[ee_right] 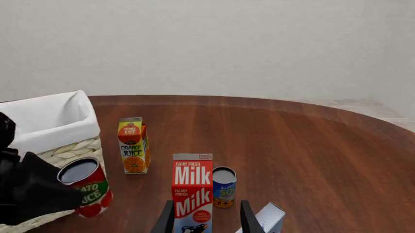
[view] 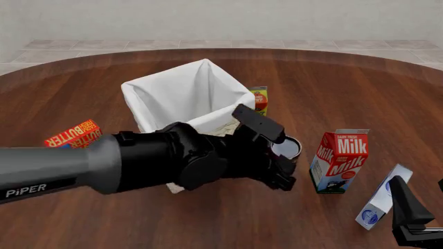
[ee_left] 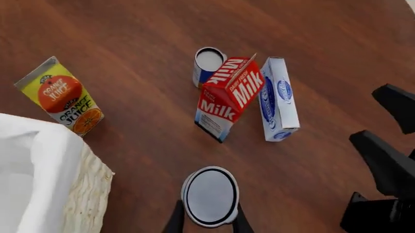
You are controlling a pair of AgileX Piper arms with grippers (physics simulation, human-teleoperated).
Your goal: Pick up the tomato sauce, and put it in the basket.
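My left gripper (ee_left: 207, 216) is shut on the tomato sauce (ee_left: 209, 195), a small can with a silver top. Its red label with a green band shows in the right wrist view (ee_right: 85, 188). The front view shows the can (view: 287, 148) held by the left gripper (view: 282, 158) just off the basket's near right corner. The basket (view: 181, 88) is pale wicker with white cloth lining (ee_left: 36, 160) and also shows from the right wrist (ee_right: 48, 119). My right gripper (ee_right: 207, 221) is open and holds nothing, low at the front right (view: 422, 196).
A milk carton (view: 339, 161) stands right of the can, with a white and blue carton (view: 382, 197) lying beside it and a blue can (ee_right: 224, 187) behind it. An orange juice carton (view: 260, 99) stands behind the basket. A butter box (view: 74, 134) lies at the left.
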